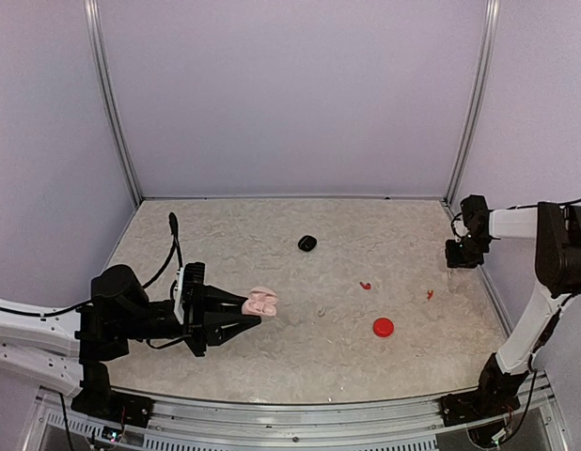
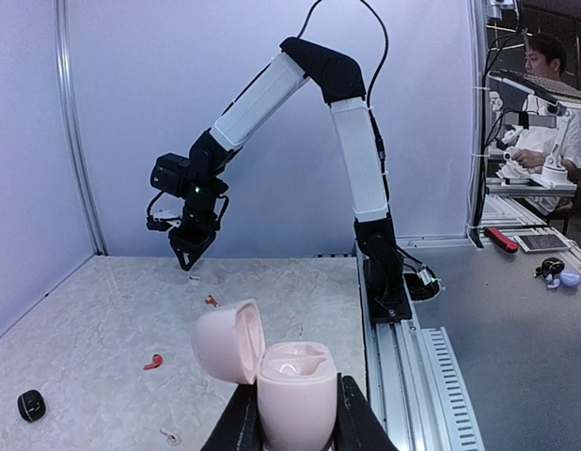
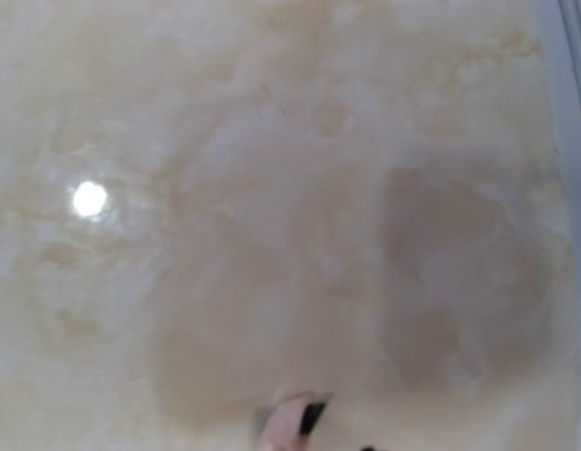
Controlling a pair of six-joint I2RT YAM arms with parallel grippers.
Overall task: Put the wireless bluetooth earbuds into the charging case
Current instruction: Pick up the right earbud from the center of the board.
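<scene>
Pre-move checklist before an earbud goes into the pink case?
1. Pink case clamped in left gripper: ok.
2. Lid open: ok.
3. Right gripper holding an earbud: cannot tell; there is a blurred pinkish shape at its tips.
4. Right gripper above the case: not ok; it hangs near the right edge of the table.
5. Red earbuds located: ok; two lie loose on the table.

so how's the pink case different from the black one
The pink case is open, lid tipped back; the black case looks shut. The pink case is gripped in the left claw, off the table; the black case lies on it. Both are small and rounded.
</scene>
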